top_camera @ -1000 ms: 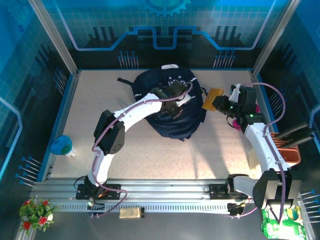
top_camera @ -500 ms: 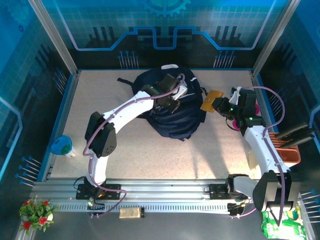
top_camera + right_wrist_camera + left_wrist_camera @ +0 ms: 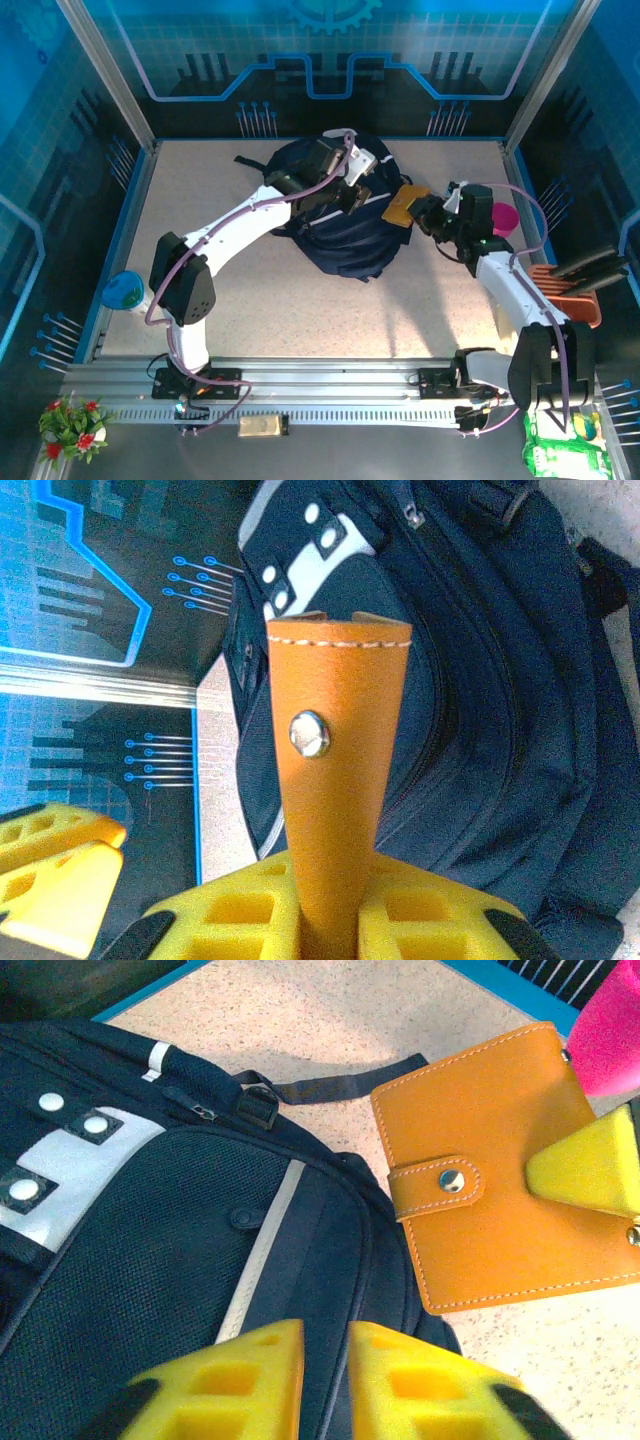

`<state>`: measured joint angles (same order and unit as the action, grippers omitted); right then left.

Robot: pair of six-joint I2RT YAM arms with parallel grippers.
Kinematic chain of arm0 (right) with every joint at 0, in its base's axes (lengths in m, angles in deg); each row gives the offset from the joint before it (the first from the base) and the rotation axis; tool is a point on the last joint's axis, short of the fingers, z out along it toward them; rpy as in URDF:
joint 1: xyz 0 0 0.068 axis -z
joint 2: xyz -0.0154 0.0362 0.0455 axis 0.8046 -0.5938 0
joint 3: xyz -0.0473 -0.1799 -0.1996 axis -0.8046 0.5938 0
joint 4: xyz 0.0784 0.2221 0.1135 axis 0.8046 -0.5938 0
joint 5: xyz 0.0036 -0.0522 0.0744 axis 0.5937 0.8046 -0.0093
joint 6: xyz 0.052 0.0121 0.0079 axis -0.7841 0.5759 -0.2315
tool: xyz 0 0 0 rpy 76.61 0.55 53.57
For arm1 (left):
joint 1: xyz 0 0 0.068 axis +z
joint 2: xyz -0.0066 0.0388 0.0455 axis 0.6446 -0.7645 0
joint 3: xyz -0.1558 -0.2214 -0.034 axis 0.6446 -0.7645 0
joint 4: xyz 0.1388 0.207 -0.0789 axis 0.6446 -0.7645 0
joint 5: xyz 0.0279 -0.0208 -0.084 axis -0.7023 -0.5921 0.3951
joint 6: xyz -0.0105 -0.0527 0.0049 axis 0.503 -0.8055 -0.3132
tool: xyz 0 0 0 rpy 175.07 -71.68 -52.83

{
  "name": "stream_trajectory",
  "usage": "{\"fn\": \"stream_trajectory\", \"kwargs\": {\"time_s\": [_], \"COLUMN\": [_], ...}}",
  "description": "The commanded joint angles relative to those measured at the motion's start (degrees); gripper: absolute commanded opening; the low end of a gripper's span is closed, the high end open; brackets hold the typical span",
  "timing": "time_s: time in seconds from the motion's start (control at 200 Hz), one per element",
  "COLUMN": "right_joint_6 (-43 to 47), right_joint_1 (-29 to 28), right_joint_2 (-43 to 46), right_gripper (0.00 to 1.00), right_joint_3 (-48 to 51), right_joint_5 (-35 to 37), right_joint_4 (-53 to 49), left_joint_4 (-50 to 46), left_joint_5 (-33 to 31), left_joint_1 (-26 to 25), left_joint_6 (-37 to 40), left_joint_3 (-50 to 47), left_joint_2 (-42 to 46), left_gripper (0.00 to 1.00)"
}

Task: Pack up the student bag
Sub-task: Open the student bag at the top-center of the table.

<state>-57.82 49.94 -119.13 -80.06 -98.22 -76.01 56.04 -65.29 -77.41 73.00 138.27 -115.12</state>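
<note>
The bag (image 3: 345,235) lies at the far middle of the table (image 3: 250,300), with its mesh pocket and zips facing up. The right gripper (image 3: 330,920) is clamped on one edge of an orange wallet (image 3: 337,730) and holds it out at the bag's right side. The left gripper (image 3: 325,1365) hovers well above the mesh pocket with its fingers close together and a thin gap between them; they pinch no fabric. The step in hand looks like getting the wallet inside. No opening shows yet, so the left gripper probably needs a firm hold on a zip pull or flap edge to lift a mouth open. The wallet should then go in narrow edge first and be let go only once well inside, or it may slide off the rounded fabric.
</note>
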Motion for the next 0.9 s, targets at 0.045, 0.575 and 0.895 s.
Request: {"fn": "stream_trajectory", "kwargs": {"time_s": [0.045,0.575,0.895], "right_joint_6": [-0.64,0.76,0.93], "right_joint_1": [-0.15,2.08,2.38], "right_joint_2": [2.01,3.84,4.01], "right_gripper": [0.17,0.17,0.17], "right_joint_3": [0.34,0.34,0.26], "right_joint_5": [5.91,8.6,8.41], "right_joint_4": [-1.93,-7.59,-8.01], "left_joint_4": [-9.88,-23.17,-26.64], "left_joint_5": [-0.37,-7.25,-12.07], "left_joint_1": [-0.04,-1.13,-0.09], "left_joint_6": [5.79,14.07,10.96], "left_joint_3": [3.53,14.07,23.17], "left_joint_2": [-3.91,-16.89,-20.29], "left_gripper": [0.33,0.69,0.48]}}
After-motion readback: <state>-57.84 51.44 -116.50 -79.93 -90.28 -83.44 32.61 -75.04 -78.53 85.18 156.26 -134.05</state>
